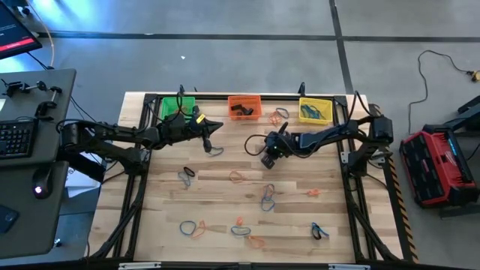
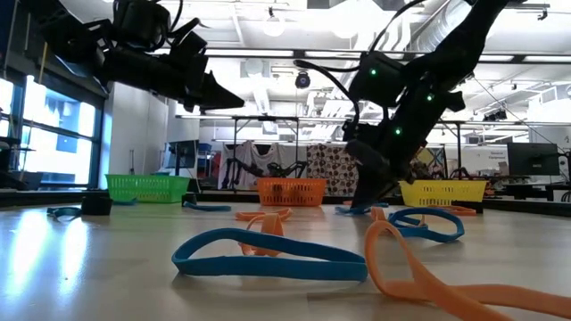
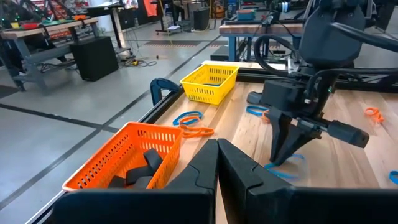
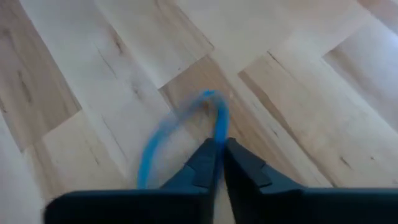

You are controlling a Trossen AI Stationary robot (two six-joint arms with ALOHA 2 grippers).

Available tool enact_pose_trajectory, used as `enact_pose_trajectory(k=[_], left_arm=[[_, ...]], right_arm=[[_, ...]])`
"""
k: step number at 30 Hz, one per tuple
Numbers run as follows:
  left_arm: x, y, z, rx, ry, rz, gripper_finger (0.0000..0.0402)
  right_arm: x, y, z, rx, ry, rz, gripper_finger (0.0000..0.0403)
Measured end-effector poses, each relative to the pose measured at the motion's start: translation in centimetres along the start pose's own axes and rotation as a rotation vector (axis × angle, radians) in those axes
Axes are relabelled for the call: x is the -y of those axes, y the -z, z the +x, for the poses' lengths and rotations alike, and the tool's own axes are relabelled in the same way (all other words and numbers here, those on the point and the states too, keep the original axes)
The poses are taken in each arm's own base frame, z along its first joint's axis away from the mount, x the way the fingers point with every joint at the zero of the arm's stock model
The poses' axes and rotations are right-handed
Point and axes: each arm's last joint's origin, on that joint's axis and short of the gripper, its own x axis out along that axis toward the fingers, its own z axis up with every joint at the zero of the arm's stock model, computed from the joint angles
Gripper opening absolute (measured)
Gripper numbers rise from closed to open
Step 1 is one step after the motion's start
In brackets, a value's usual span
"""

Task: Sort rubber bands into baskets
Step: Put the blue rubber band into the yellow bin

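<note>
right claw (image 4: 219, 163) | pinching blue rubber band (image 4: 186, 124) | table (image 4: 93, 81)

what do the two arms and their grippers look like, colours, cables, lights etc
Both arms are dark, near-black jointed links. The left gripper and right gripper each end in two dark, pointed wedge-shaped fingers. Black cables loop along the right arm, and small green lights glow on it in the low view. A yellow mark sits near the left wrist.

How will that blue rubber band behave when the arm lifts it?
Probably floppy: the blue rubber band, pinched in the right tool, already bends in a loose curve. Likely very light, being a thin loop. It may dangle and sway.
</note>
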Motion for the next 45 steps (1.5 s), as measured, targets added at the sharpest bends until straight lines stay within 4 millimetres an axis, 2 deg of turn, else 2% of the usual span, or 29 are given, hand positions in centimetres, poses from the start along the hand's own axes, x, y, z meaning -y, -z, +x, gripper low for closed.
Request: enact_pose_trajectory(k=[9, 14, 20, 22, 24, 28, 37, 41, 45], left_arm=[[0.0, 0.0, 0.0, 0.001, 0.010, -0.001, 0.0000], [0.0, 0.0, 0.0, 0.000, 0.010, 0.000, 0.0000], [0.0, 0.0, 0.0, -0.001, 0.010, 0.001, 0.0000], [0.0, 0.0, 0.0, -0.001, 0.010, 0.001, 0.0000], [0.0, 0.0, 0.0, 0.000, 0.010, 0.001, 0.0000], [0.0, 0.0, 0.0, 0.000, 0.010, -0.001, 0.0000], [0.0, 0.0, 0.0, 0.000, 0.011, -0.001, 0.0000], [0.0, 0.0, 0.0, 0.001, 0.011, -0.002, 0.0000], [0.0, 0.0, 0.0, 0.002, 0.011, -0.001, 0.0000]], right_arm=[[0.4, -0.4, -0.8, 0.042, 0.093, -0.023, 0.0002], [1.4, -0.8, -3.1, 0.063, 0.193, -0.025, 0.0000], [4.1, -1.4, -7.1, 0.080, 0.359, 0.048, 0.0000], [4.8, -1.8, -8.1, 0.098, 0.339, 0.079, 0.0000], [5.0, -2.2, -8.7, 0.106, 0.247, 0.091, 0.0000], [3.8, -2.5, -8.8, 0.101, 0.034, 0.018, 0.0000], [-0.2, -0.7, -7.3, 0.033, -0.048, -0.100, 0.0003], [-1.5, 0.3, -6.3, -0.012, -0.058, -0.070, 0.0036], [-2.1, 1.2, -5.2, -0.035, -0.001, -0.031, 0.0096]])
